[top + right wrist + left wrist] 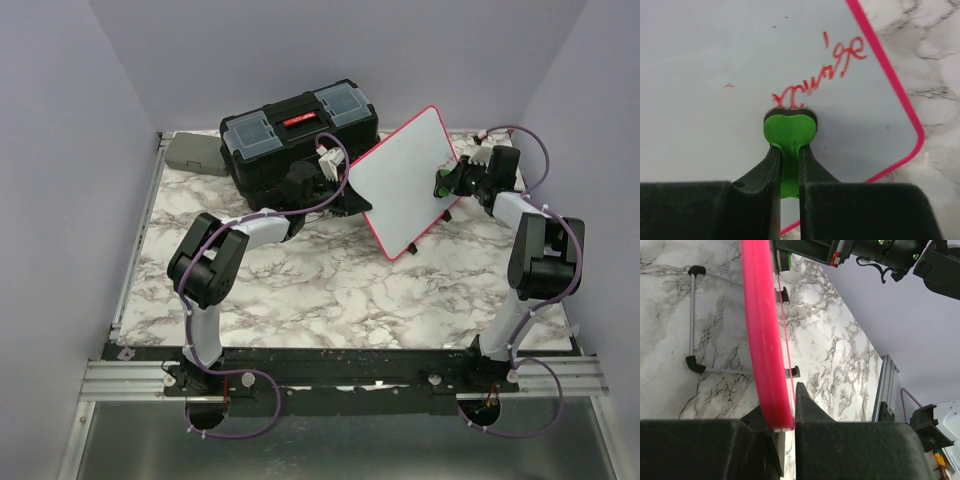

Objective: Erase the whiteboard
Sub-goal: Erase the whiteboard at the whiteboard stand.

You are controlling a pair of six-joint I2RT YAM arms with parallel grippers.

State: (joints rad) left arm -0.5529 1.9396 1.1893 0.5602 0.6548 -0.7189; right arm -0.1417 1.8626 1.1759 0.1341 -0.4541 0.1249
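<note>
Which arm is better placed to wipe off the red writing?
Right. The right gripper is shut on the green eraser, pressed against the whiteboard beside the red writing. The left gripper is clamping the board's pink frame, holding it up.

I see a black toolbox (300,135) with two clear-lidded compartments on top and a red patch between them. It stands on a white marble-patterned tabletop (330,295), which spreads out in front of it and to both sides. Just left of the toolbox lies a small grey case (193,153) with its lid shut. Well in front of the toolbox, a silver metal rail (340,372) runs along the table's edge. Plain lavender walls (60,150) rise behind the toolbox and on either side.
</note>
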